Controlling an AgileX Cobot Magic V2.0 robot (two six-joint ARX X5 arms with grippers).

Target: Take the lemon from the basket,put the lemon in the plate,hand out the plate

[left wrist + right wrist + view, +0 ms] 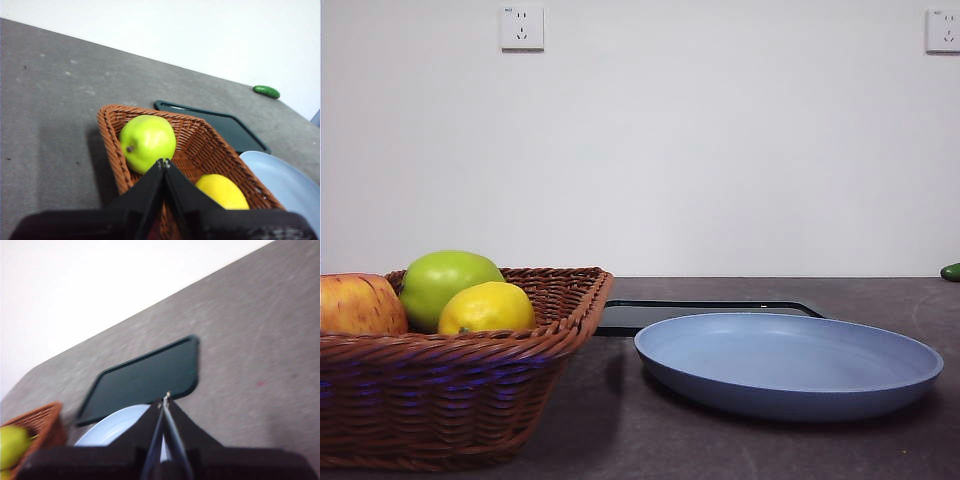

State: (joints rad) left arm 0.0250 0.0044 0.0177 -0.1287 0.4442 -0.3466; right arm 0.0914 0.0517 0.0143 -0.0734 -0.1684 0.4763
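Tabletop: green apple (448,283) crowds basketed lemon (487,308).

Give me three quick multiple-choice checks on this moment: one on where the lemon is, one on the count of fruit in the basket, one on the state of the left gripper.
1. Where is the lemon?
A. On the plate
B. In the basket
C. On the black tray

2. How many fruits show in the basket?
A. One
B. Two
C. Three

3. What state is the left gripper in?
A. Shut and empty, above the basket
B. Shut on the lemon
C. Open around the green apple

Answers:
1 B, it lies beside the green apple, while the plate holds nothing.
2 C, lemon, green apple and red-yellow apple in the front view.
3 A, its jaws meet with nothing between them.
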